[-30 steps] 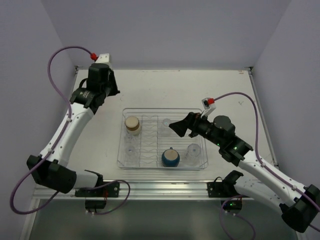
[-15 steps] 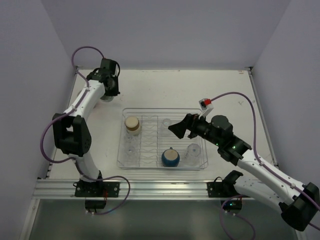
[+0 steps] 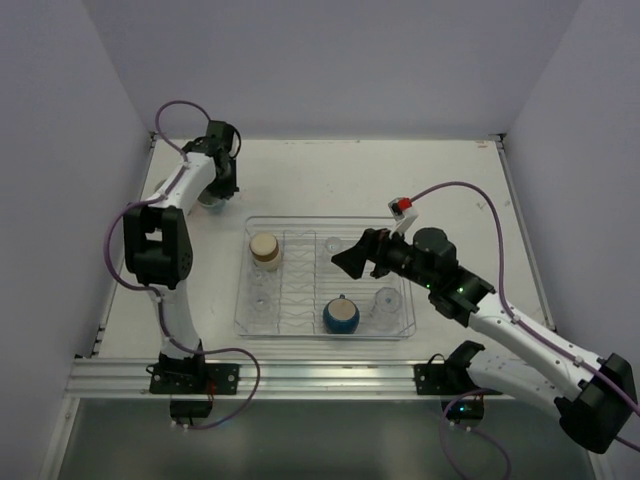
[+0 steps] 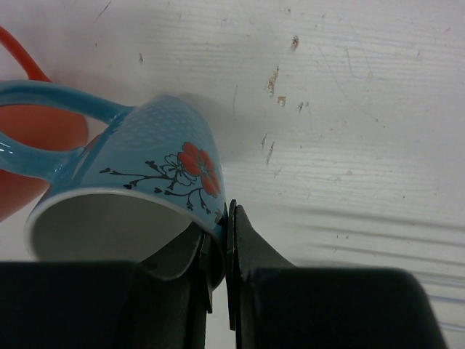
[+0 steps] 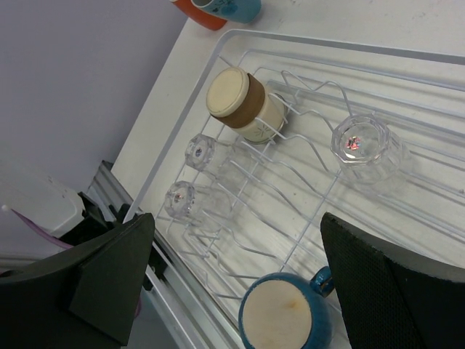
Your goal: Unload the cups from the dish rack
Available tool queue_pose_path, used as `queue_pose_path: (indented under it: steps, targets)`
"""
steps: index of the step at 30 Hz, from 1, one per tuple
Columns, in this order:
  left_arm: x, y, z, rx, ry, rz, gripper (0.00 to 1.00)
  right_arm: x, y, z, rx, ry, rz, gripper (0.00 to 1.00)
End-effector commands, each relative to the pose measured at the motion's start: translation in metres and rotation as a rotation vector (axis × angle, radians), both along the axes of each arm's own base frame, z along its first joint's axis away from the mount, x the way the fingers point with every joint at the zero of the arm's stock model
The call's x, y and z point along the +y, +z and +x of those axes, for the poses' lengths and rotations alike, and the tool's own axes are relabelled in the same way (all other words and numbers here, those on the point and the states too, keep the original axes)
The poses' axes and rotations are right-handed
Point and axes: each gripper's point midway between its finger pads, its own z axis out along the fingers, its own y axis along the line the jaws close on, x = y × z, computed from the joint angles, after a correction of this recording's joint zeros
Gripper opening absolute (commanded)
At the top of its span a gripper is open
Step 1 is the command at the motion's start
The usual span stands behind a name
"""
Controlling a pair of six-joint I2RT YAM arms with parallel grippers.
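Left pincer (image 4: 218,254) pinches the light blue mug (image 4: 138,182) by its rim, far left, just beside the orange mug (image 4: 36,138). A careless release could topple both. Right pincer (image 5: 240,247) gapes over the dish rack (image 5: 240,43).

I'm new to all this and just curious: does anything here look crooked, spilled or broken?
Nothing is spilled or broken. The one odd sight is the light blue mug, at the table's far left beside the orange mug: it looks tilted, pinched by its rim between the left fingers. The table there is scuffed.
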Motion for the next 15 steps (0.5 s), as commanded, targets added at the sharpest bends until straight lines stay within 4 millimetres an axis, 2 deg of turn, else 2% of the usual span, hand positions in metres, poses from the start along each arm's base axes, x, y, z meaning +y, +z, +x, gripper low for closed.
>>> queue_pose_path:
  steps: [1, 7, 11, 14, 15]
  targets:
    - [0.009, 0.023, 0.018, -0.065, -0.017, 0.032, 0.00, 0.008, 0.024, 0.002, -0.049, 0.027, 0.034, 0.99]
    - [0.007, 0.003, 0.016, -0.014, -0.028, 0.019, 0.00, 0.011, 0.026, 0.004, -0.044, 0.031, 0.033, 0.99]
    - [0.007, -0.005, 0.017, 0.002, -0.022, 0.019, 0.00, 0.012, 0.020, 0.006, -0.028, 0.030, 0.009, 0.99]
    - [0.011, -0.006, 0.016, 0.005, -0.010, 0.037, 0.08, 0.012, 0.017, 0.008, -0.024, 0.027, -0.003, 0.99]
    - [0.012, -0.005, 0.016, -0.001, -0.005, 0.042, 0.18, 0.013, 0.016, 0.008, -0.020, 0.025, -0.007, 0.99]
